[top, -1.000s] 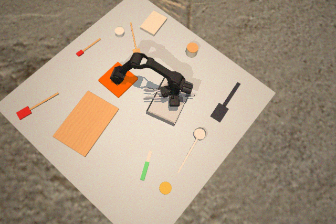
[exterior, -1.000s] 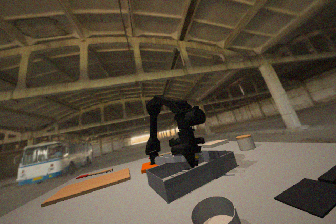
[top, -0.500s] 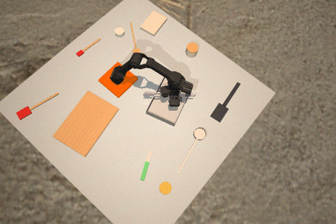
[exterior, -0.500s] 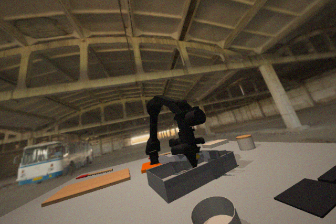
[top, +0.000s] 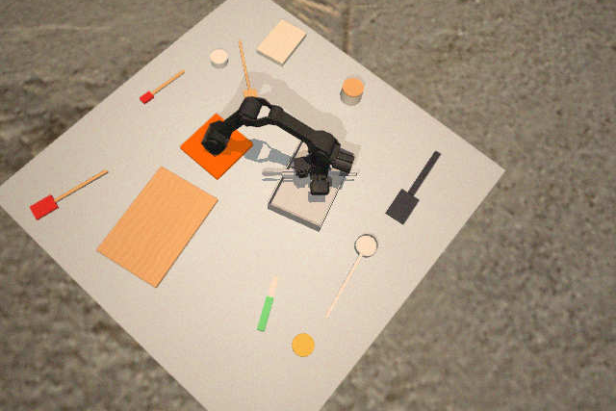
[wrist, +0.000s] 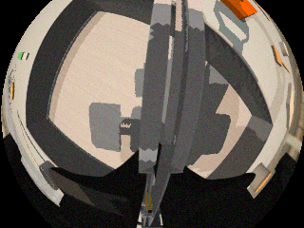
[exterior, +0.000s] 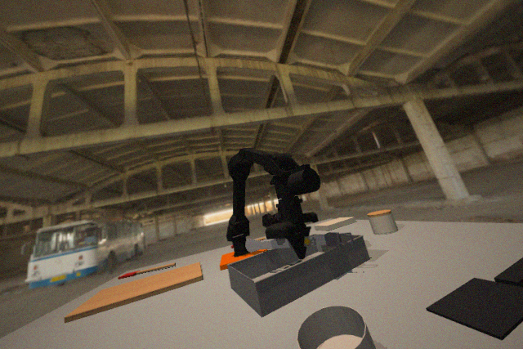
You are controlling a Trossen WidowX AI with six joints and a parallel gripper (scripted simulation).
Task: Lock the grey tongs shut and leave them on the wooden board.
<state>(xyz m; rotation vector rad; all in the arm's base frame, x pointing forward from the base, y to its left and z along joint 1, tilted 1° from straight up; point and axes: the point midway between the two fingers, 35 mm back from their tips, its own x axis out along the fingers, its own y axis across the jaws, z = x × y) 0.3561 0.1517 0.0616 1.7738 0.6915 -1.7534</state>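
My black two-fingered end effector point(exterior: 301, 255) point(wrist: 152, 146) is closed nearly fully, clamped on the long grey metal tongs point(top: 270, 171) point(wrist: 154, 85). Their arms lie nearly together across the grey rectangular roasting tin point(top: 294, 218) point(exterior: 291, 281) point(wrist: 40, 95), well apart from the flat brown wooden board point(top: 158, 226) point(exterior: 139, 290).

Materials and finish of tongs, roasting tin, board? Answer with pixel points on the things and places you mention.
Tongs point(top: 271, 171) point(wrist: 192, 85): probably metal, by the grey, strip-like arms; could be plastic.
Roasting tin point(top: 294, 218) point(exterior: 291, 284): likely sheet metal, matt dark grey, thin straight walls.
Board point(top: 160, 227) point(exterior: 139, 292): wood, smooth, not glossy; wavy grain shows.
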